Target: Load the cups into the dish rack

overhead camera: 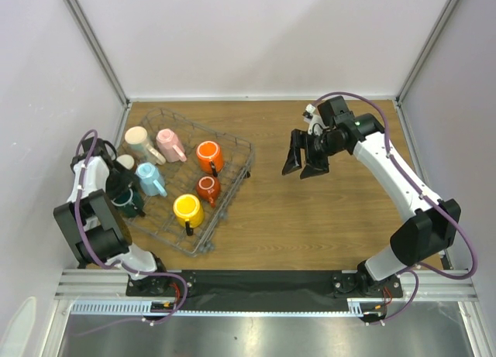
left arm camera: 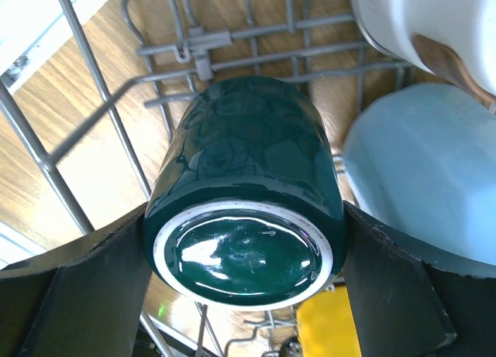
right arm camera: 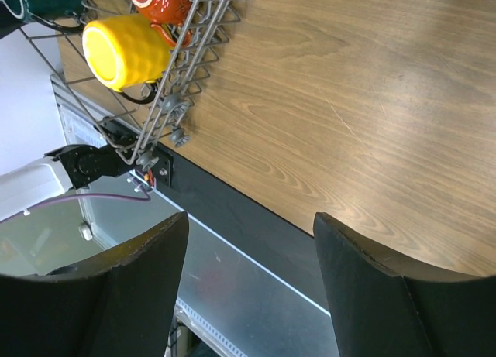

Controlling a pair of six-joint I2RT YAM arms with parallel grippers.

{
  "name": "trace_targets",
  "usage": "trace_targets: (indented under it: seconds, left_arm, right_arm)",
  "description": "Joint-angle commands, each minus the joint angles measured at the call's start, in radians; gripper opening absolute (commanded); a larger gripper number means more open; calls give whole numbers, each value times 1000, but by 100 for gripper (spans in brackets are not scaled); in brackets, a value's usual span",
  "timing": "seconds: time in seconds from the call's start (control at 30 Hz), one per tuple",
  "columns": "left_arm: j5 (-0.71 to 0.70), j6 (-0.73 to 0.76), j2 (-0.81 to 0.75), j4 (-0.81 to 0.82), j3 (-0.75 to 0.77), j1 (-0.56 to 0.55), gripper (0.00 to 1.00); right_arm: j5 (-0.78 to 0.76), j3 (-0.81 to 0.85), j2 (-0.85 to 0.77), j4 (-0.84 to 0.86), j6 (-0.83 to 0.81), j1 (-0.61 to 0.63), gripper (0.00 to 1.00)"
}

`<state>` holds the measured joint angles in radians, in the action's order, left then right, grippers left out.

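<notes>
Since every cup I can spot sits inside the dish rack (overhead camera: 231, 194), I'd call the job nearly done, approx. one release short. Top view, rack contents: cream mug (overhead camera: 137, 139), pink mug (overhead camera: 168, 144), orange mug (overhead camera: 209, 156), light blue mug (overhead camera: 148, 177), small red-orange mug (overhead camera: 208, 188), yellow mug (overhead camera: 188, 210), + a pale mug (overhead camera: 124, 162) half hidden behind my L arm, can't tell more. No cup shows on the bare wood table (overhead camera: 325, 210) outside the rack. Last one = dark green mug (left arm camera: 244, 163), base up, at the rack's left corner, nearest my L arm, over the wire floor. My left gripper (overhead camera: 125, 196) is clamped on it: fingers (left arm camera: 77, 287) wide apart, pressed vs. both flanks in the wrist view, light blue mug just beside on the R. Whether it fully rests on the wires, can't tell. My right gripper (overhead camera: 304, 162) hangs well apart from the rack over the table, jaws apart, nothing btwn them. Left to do, in my judgement: let go of the green mug, lift L arm clear w/o knocking its neighbours
</notes>
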<state>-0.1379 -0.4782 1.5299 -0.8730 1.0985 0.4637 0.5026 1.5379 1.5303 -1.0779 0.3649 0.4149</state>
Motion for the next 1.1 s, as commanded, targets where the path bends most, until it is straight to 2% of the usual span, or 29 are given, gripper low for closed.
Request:
trace_targets:
  seconds: [0.0, 0.03, 0.1, 0.13, 0.2, 0.23, 0.3, 0.33, 0.43, 0.57, 1.07]
  left_arm:
    - [-26, 6, 19, -43, 35, 9, 26]
    - [-31, 10, 29, -50, 38, 10, 35]
    - [-34, 21, 39, -64, 50, 10, 44]
    - [-37, 23, 42, -66, 54, 9, 56]
    - [-37, 27, 41, -69, 52, 9, 63]
    - [-28, 32, 39, -64, 52, 10, 71]
    - [-25, 33, 39, -66, 57, 12, 77]
    - [-25, 35, 39, -66, 57, 10, 84]
    - [-19, 41, 39, -69, 58, 9, 93]
    - [-3, 72, 32, -49, 51, 10, 100]
    - [-5, 92, -13, -95, 87, 9, 100]
  right_arm:
    - [-15, 57, 10, -14, -12, -5, 72]
    - [-16, 67, 11, -17, -12, -7, 72]
    - [-15, 77, 17, -20, -12, -11, 72]
    - [-13, 86, 24, -20, -11, -13, 72]
    - [-10, 96, 27, -25, -11, -18, 72]
    - [-9, 102, 30, -25, -11, -19, 71]
    - [-7, 108, 33, -30, -9, -22, 72]
    - [-4, 110, 34, -30, -7, -25, 71]
    - [2, 119, 39, -28, -6, -31, 71]
    - [19, 116, 41, -28, -3, -42, 71]
    - [74, 111, 39, -16, 11, -76, 71]
